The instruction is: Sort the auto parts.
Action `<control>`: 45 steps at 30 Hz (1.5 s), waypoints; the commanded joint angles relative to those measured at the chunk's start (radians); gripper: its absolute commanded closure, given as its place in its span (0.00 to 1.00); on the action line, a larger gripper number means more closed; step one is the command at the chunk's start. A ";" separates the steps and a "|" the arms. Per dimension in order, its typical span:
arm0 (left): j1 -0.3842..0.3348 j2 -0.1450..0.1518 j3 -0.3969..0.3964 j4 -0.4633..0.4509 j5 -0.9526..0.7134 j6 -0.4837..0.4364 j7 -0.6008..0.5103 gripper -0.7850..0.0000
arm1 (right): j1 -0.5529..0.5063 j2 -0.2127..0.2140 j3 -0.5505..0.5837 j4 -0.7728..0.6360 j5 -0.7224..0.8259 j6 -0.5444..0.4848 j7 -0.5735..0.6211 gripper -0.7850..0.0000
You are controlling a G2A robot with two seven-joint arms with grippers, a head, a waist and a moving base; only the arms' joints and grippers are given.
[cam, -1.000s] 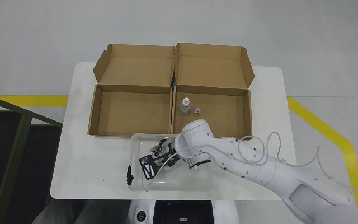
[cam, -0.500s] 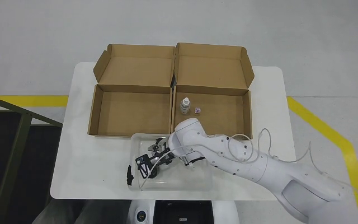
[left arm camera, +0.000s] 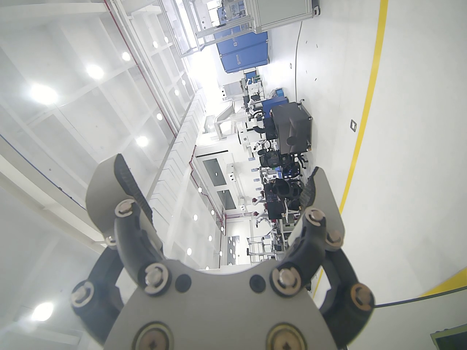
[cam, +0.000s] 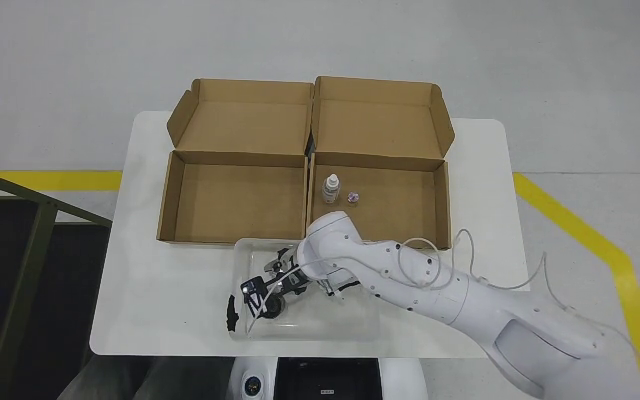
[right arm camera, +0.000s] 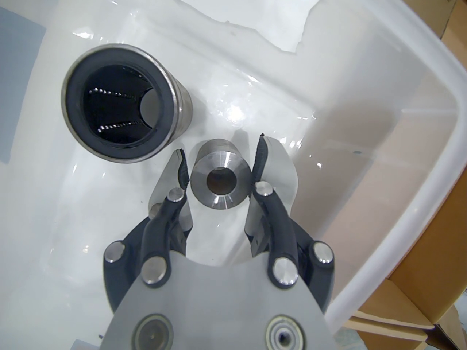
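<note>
I read the right gripper (right arm camera: 220,149) as closing around the short bare-steel bushing (right arm camera: 220,183), which stands upright in the clear plastic bin (right arm camera: 419,220) at near left. A larger black-bored steel bearing (right arm camera: 120,100) waits beside it. One small white bottle-shaped part (cam: 331,188) already lies in the right cardboard box (cam: 400,210), so sorting looks early. The right arm has shifted left. The left gripper (left arm camera: 219,180) is released.
</note>
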 commanded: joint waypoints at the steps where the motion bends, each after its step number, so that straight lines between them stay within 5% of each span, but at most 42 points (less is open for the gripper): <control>1: 0.000 0.000 0.000 0.000 0.000 0.000 0.000 0.00 | -0.001 -0.002 0.002 0.003 0.001 -0.002 0.002 0.65; 5: 0.000 0.000 0.000 0.000 0.000 0.000 0.000 0.00 | -0.004 -0.006 0.006 0.006 0.002 -0.008 0.008 1.00; 45: 0.000 0.000 0.000 0.000 0.000 0.000 0.000 0.00 | -0.116 0.091 0.261 -0.323 -0.028 -0.009 0.002 1.00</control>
